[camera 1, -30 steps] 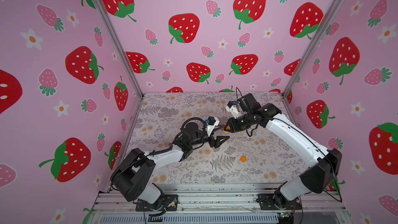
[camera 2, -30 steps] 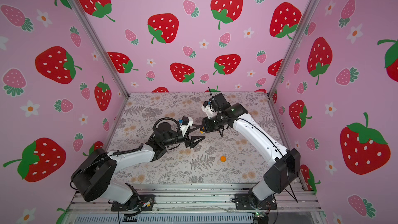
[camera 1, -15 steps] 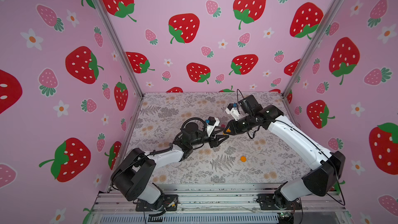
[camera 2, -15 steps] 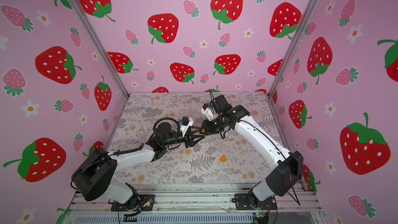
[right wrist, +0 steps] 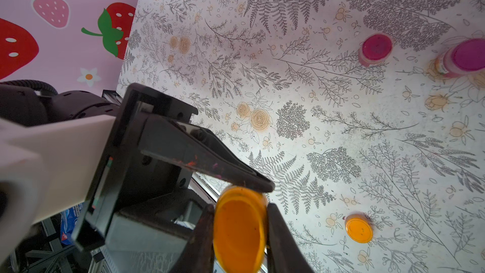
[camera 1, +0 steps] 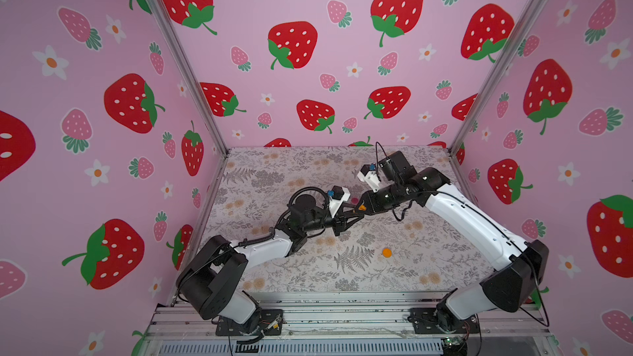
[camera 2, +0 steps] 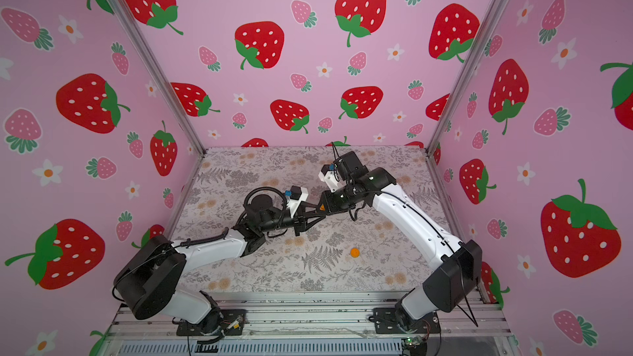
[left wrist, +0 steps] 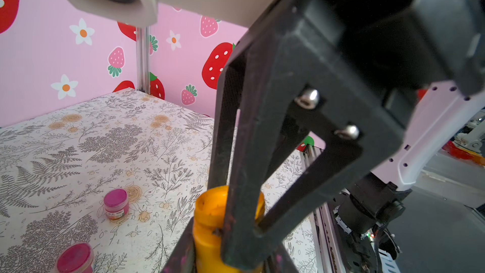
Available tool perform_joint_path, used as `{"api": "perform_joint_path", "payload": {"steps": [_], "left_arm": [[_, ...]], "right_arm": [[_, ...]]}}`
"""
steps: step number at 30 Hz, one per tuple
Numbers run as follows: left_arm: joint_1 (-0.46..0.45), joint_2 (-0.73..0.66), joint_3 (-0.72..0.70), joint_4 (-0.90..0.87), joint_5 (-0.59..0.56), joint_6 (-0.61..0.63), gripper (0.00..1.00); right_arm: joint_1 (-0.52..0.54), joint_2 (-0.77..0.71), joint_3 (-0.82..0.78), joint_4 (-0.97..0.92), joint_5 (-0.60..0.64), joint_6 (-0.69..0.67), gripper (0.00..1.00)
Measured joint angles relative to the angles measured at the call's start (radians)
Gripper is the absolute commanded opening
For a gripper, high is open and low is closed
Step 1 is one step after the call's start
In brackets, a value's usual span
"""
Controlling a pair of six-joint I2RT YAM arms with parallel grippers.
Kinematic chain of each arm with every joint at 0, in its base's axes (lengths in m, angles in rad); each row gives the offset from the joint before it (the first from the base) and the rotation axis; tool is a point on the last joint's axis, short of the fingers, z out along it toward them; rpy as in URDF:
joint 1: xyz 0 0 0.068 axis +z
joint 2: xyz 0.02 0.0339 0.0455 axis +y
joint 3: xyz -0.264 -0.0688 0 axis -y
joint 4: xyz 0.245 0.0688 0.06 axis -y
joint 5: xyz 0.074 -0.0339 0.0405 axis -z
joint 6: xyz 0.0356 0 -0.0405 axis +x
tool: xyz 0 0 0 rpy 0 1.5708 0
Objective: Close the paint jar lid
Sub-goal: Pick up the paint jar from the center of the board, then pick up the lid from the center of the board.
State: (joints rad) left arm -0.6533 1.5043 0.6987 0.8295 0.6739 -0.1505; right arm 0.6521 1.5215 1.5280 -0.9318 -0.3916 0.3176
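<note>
The orange paint jar hangs above the table's middle, with no lid on it, held between both grippers. My right gripper is shut on it, a finger on each side of its round orange end. My left gripper is closed on the jar's body from the opposite side; one of its fingers lies on the jar's rim. In both top views the two grippers meet tip to tip at the jar. The orange lid lies flat on the table, nearer the front.
Two magenta paint jars stand on the floral table behind the grippers, also in the right wrist view. Pink strawberry walls close off three sides. An aluminium rail runs along the front edge.
The left gripper's jaws have closed from wide open onto the jar. The right arm brought the jar slightly toward the left gripper.
</note>
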Motion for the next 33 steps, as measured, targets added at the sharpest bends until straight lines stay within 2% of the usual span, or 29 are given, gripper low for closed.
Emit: {"api": "perform_joint_path", "payload": {"steps": [4,6,11,18,22,28,33], "left_arm": [[0.001,-0.006,0.0,-0.004,0.001,-0.001,0.21],[0.003,-0.01,0.0,-0.005,0.003,-0.004,0.21],[0.022,-0.027,0.0,-0.002,0.006,-0.016,0.21],[0.041,-0.098,-0.005,0.0,-0.011,-0.032,0.2],[0.042,-0.143,-0.014,0.001,-0.011,-0.037,0.2],[0.042,-0.198,-0.031,-0.018,-0.012,-0.038,0.2],[0.043,-0.223,-0.043,-0.036,-0.012,-0.038,0.2]], "right_arm": [[0.0,0.0,0.0,0.0,-0.002,0.004,0.48],[0.0,-0.003,0.0,0.003,-0.005,0.014,0.65],[-0.005,-0.06,0.013,-0.021,0.01,0.037,0.82],[-0.054,-0.28,0.038,-0.126,0.14,0.108,0.85],[-0.068,-0.352,-0.047,-0.183,0.216,0.168,0.85],[-0.063,-0.286,-0.351,-0.186,0.282,0.257,0.83],[-0.043,-0.2,-0.477,-0.158,0.328,0.294,0.78]]}}
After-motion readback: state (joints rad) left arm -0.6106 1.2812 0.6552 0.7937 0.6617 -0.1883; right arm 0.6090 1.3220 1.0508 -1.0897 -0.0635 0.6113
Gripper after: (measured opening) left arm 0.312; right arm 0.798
